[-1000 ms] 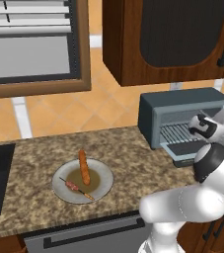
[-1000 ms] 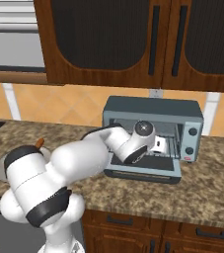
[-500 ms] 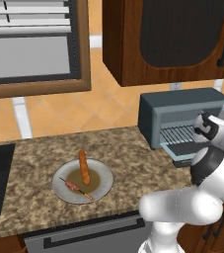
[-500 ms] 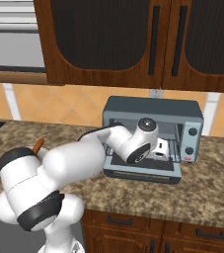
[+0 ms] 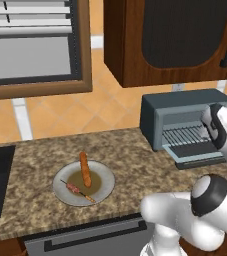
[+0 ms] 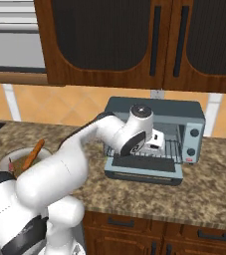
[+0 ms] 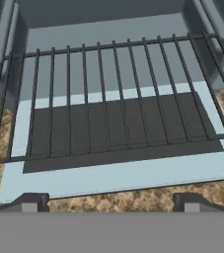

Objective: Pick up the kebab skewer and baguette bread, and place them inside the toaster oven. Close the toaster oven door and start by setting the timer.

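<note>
Your gripper (image 7: 108, 201) hangs open and empty at the toaster oven (image 6: 157, 137).
Below it lies the dropped toaster oven door (image 7: 118, 148) (wire rack above it); the baguette bread (image 5: 85, 169) and kebab skewer (image 5: 77, 190) sit on a plate (image 5: 103, 187) close together on the table (image 5: 130, 155).

Speckled granite tabletop (image 5: 30, 165) running along an orange tiled wall (image 5: 110, 112) w/ dark wood upper cabinets (image 6: 114, 45) hanging above, wood-framed window w/ blinds (image 5: 32, 45) sitting at left, lower cabinets (image 6: 159, 236) showing below.
</note>
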Available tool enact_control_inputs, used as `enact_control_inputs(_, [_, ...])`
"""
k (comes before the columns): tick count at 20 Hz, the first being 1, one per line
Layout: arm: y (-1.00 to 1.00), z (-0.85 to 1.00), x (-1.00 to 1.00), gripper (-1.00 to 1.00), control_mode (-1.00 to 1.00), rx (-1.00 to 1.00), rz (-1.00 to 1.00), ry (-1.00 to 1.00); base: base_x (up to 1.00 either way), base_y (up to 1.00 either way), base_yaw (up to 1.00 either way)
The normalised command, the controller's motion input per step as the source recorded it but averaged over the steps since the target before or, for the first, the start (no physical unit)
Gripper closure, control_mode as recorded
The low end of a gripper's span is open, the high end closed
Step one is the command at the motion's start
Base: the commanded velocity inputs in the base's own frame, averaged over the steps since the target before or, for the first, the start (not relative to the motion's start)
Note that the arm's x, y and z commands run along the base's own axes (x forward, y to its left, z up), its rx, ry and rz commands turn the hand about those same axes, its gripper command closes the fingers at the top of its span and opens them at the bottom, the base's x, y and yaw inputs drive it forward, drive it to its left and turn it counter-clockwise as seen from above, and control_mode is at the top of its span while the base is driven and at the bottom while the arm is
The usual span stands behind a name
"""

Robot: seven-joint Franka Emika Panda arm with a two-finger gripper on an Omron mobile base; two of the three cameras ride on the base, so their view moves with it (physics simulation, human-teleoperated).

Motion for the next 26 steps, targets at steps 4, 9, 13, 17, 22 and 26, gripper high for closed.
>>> enact_control_inputs(4, [0.93, 0.40, -0.55, -1.00, -1.00, 0.00, 0.00, 0.00, 0.00, 0.00, 0.00])
enact_control_inputs(9, [1.00, 0.25, -0.45, -1.00, -1.00, 0.00, 0.00, 0.01, 0.00, 0.00, 0.00])
enact_control_inputs(13, [1.00, 0.05, -0.30, -1.00, -1.00, 0.00, 0.00, 0.06, 0.00, 0.00, 0.00])
enact_control_inputs(17, [1.00, 0.00, -0.23, -1.00, -1.00, 0.00, 0.00, 0.11, 0.00, 0.00, 0.00])
enact_control_inputs(22, [1.00, 0.00, -0.15, -1.00, -1.00, 0.00, 0.00, 0.14, 0.00, 0.00, 0.00])
enact_control_inputs(26, [1.00, 0.00, -0.01, -1.00, -1.00, -0.01, 0.00, 0.14, 0.00, 0.00, 0.00])
